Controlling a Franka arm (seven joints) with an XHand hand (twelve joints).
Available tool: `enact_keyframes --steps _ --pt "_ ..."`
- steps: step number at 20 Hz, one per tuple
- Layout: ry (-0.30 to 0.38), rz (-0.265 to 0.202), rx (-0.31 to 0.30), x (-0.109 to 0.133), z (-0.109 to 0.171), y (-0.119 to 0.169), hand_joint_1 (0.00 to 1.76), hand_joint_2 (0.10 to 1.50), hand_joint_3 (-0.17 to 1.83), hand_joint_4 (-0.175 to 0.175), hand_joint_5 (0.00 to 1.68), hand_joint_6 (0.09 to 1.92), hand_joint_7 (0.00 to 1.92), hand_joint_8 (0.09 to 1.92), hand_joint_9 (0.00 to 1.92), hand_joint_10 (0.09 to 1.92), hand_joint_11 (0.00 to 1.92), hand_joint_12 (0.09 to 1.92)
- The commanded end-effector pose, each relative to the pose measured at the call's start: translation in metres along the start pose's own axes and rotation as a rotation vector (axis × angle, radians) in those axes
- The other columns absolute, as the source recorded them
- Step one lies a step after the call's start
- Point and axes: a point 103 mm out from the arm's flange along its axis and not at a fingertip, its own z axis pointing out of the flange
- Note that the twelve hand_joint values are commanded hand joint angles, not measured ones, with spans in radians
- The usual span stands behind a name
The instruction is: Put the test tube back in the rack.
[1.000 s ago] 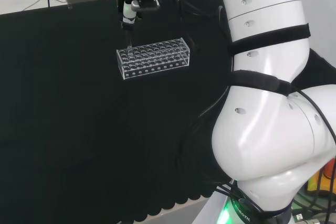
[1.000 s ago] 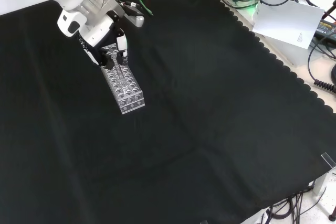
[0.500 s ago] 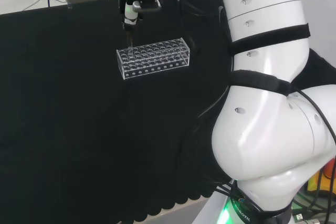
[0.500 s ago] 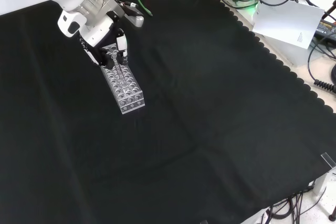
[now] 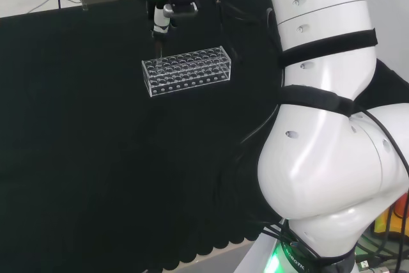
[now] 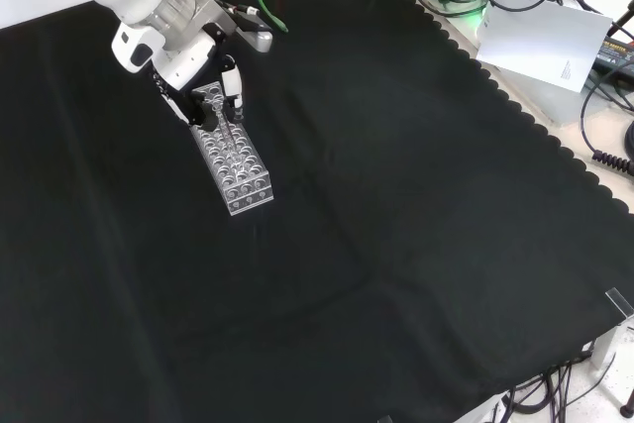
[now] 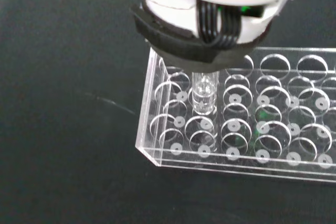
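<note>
Upper left of the front view: the robot hand point(image 6: 203, 71) pinches a clear test tube point(image 7: 203, 94), upright over the see-through rack point(image 6: 236, 161) on the black tabletop point(image 6: 396, 205).

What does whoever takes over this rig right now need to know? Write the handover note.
Hand: shut on the tube, fingers pinching its upper end, over the rack's left end in the head view.
Tube: upright, its lower end at the rack's top, over a hole near that end; the wrist view does not settle whether it has entered.
Rack: clear, on the black cloth, no other tubes seen in it.
Done: tube brought over the rack and lined up.
Left: lower it fully into a hole, open the fingers, lift the hand away.
</note>
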Motion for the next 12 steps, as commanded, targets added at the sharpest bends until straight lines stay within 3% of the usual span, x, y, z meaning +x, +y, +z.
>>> enact_keyframes --steps 1,12 --pt "0.019 0.005 -0.003 -0.003 0.001 0.002 1.43 0.62 0.63 -0.175 1.34 0.5 1.4 0.66 1.43 0.19 1.22 0.91" --pt "0.011 -0.002 0.025 -0.005 0.012 0.007 1.43 0.62 0.63 -0.175 1.34 0.5 1.4 0.66 1.43 0.19 1.22 0.91"
